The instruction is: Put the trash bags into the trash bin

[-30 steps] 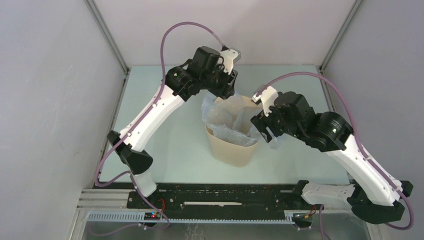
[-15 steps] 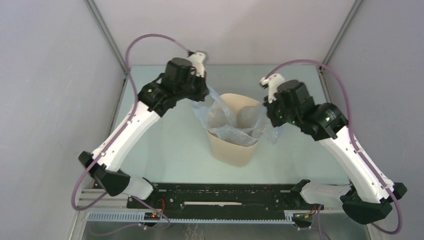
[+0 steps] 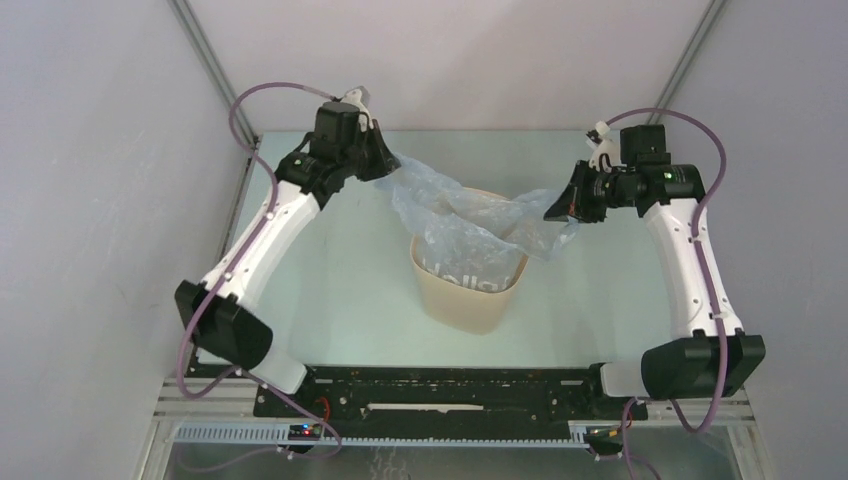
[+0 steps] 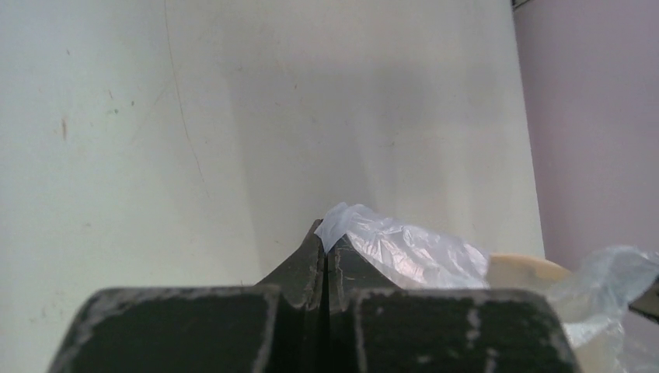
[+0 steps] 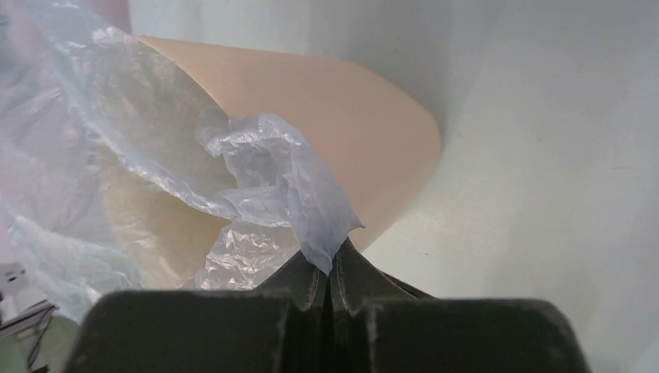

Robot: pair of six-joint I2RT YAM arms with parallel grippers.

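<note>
Top external: left end effector and right end effector each clench an edge of the trash bag, stretched above the trash bin.

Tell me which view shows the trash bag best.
Top external: the whole trash bag stretches over the trash bin between left gripper and right gripper. Wrist views show only pinched corners and nearby folds of the bag.

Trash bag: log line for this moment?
left gripper: shut on trash bag | right gripper: same | trash bag: stretched over trash bin
</note>
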